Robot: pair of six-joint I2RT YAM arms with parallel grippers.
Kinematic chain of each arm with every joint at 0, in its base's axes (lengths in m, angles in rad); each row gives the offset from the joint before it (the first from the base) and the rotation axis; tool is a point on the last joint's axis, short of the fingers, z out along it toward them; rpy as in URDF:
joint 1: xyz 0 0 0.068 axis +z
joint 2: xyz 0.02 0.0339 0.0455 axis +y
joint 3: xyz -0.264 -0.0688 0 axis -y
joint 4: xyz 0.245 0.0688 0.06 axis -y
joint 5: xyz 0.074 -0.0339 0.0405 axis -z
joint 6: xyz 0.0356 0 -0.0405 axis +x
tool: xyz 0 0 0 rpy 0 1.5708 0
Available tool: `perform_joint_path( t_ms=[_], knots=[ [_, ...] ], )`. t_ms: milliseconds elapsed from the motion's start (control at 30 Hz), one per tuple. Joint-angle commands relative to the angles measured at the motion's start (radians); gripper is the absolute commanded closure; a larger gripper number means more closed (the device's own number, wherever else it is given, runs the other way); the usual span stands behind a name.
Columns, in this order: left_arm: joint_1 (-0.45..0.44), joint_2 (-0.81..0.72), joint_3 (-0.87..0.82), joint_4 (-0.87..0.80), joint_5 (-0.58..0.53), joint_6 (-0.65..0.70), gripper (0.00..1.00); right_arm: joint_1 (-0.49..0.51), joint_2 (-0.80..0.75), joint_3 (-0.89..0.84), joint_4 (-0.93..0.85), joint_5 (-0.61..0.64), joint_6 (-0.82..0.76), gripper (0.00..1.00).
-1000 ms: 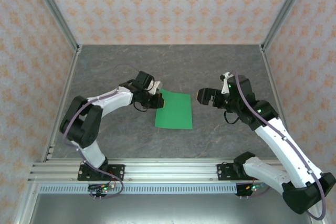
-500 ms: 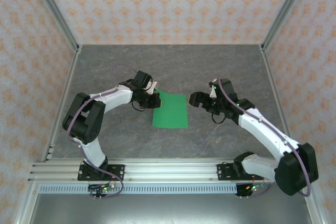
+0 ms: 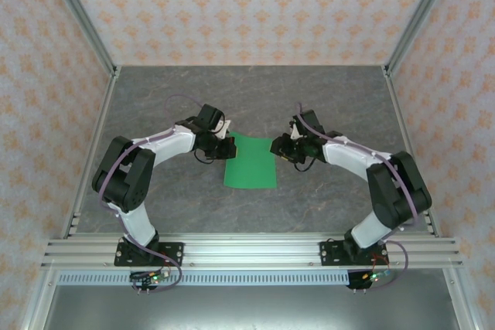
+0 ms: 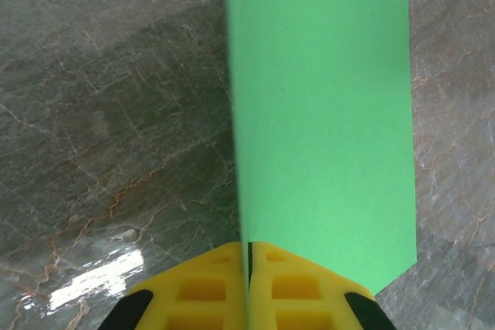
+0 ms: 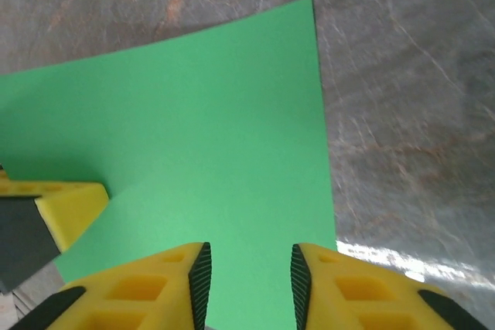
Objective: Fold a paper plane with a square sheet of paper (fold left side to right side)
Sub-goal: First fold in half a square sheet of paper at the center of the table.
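The left gripper (image 3: 225, 143) is shut tight on the square sheet of paper (image 3: 251, 164). It pinches the sheet partway along the left edge, on the side next to its own arm. From the left wrist, the 2 yellow fingers (image 4: 205, 287) press flat against each other, and the green edge goes into the thin line between them. From those fingertips the paper (image 4: 325, 113) runs straight ahead, away from the hand. It is bright green and plain.

The right gripper (image 3: 283, 147) is by the right edge of the sheet, facing the left gripper across it. From the right wrist, its 2 yellow fingers (image 5: 155, 291) stand a little apart. There is a small gap between them, and green paper (image 5: 209, 137) shows in that gap and spreads out ahead of the fingertips. These fingers are not pinched together. I cannot tell if they touch the paper. To the left of this hand, 1 yellow finger of the left gripper (image 5: 66, 205) sits at the paper's left edge.

The sheet lies on the grey stone-look table (image 3: 325, 98), between the 2 hands. The side nearest the arm bases is free, with no hand on it.
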Motion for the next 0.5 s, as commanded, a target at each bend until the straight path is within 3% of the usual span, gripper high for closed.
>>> perform_joint_path(
  t_ms=[0, 233, 467],
  knots=[
    [0.004, -0.013, 0.02, -0.025, -0.025, -0.003, 1.0, 0.003, 0.048, 0.051, 0.047, -0.024, 0.002, 0.7],
    [0.005, -0.004, 0.027, -0.028, -0.02, -0.006, 1.0, 0.015, 0.134, 0.111, 0.03, -0.014, -0.008, 0.79],
    [0.005, 0.003, 0.029, -0.028, -0.006, -0.007, 1.0, 0.021, 0.219, 0.143, 0.019, -0.017, -0.014, 0.8]
  ],
)
